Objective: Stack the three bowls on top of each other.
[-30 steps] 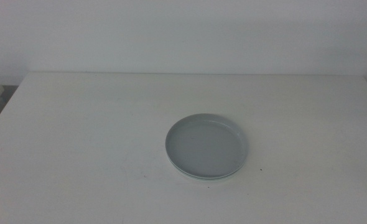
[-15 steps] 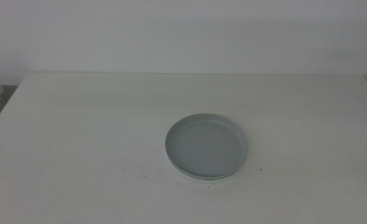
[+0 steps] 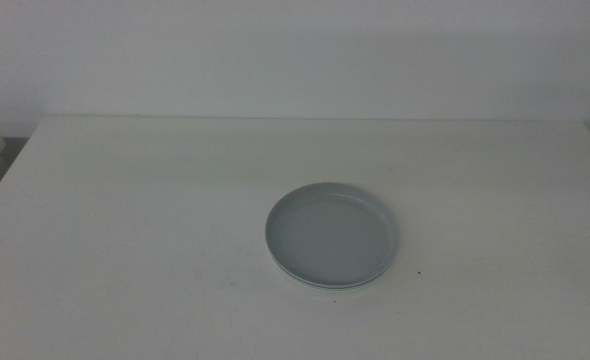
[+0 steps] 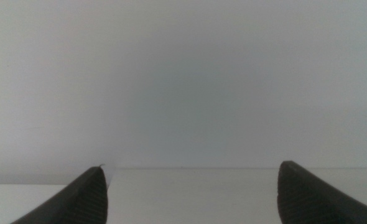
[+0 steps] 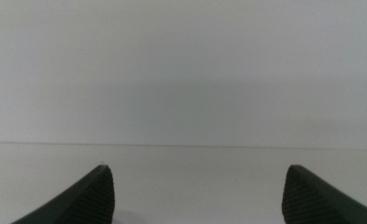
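- The three bowls [image 3: 332,236] sit as one nested pile on the white bench [image 3: 125,220], a little right of its middle; the grey dish is on top, with a paler rim edge peeping out beneath at the near side.
- By my reading the stack is done.
- The lower dishes are mostly hidden, so an off-centre seating could go unnoticed, and a knock might slide the pile.
- The left gripper [image 4: 190,199] and right gripper [image 5: 196,196] are out of the middle view, jaws spread wide and empty.

Perhaps a lab: bare white table [image 3: 125,200].
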Controlling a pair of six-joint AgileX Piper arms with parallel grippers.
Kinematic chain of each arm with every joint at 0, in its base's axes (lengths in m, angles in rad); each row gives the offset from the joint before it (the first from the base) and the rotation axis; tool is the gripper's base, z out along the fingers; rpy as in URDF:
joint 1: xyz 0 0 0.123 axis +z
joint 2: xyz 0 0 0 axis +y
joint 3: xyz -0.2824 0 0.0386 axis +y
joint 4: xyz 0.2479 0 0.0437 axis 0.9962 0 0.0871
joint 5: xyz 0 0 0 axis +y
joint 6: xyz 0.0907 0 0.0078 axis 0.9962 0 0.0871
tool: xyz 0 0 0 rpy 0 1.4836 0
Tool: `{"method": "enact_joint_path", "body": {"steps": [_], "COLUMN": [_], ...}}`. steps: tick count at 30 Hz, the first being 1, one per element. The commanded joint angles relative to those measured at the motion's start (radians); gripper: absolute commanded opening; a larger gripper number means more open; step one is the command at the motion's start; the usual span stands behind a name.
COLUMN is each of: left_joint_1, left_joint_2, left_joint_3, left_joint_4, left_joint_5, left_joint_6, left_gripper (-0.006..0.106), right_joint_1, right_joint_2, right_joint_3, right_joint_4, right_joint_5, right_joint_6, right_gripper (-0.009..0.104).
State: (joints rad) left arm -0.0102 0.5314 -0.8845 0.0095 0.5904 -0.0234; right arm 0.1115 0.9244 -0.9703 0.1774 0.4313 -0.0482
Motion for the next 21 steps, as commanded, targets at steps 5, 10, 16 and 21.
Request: {"method": "enact_joint_path", "body": {"steps": [5,10,16,21], "left_joint_1": [0.0,0.0,0.0,0.0], "left_joint_2": [-0.167,-0.35,-0.526,-0.531], "left_joint_3": [0.245,0.466,0.671,0.797], "left_joint_4": [0.001,0.001,0.001,0.001], "left_joint_5": [-0.141,-0.154,-0.154,-0.233], "left_joint_6": [0.0,0.0,0.0,0.0], "left_gripper": [0.094,0.094,0.094,0.094], "right_joint_1": [-0.002,-0.004,-0.056,-0.101], "right_joint_2": [-0.156,-0.4,-0.694,-0.857], "right_joint_3": [0.275,0.582,0.863,0.97], "right_joint_4": [-0.026,-0.066,-0.132,-0.132], "right_joint_5": [-0.146,-0.2,-0.2,-0.186], "right_joint_6": [-0.001,-0.001,-0.001,-0.001], "right_gripper": [0.093,0.093,0.093,0.093]}}
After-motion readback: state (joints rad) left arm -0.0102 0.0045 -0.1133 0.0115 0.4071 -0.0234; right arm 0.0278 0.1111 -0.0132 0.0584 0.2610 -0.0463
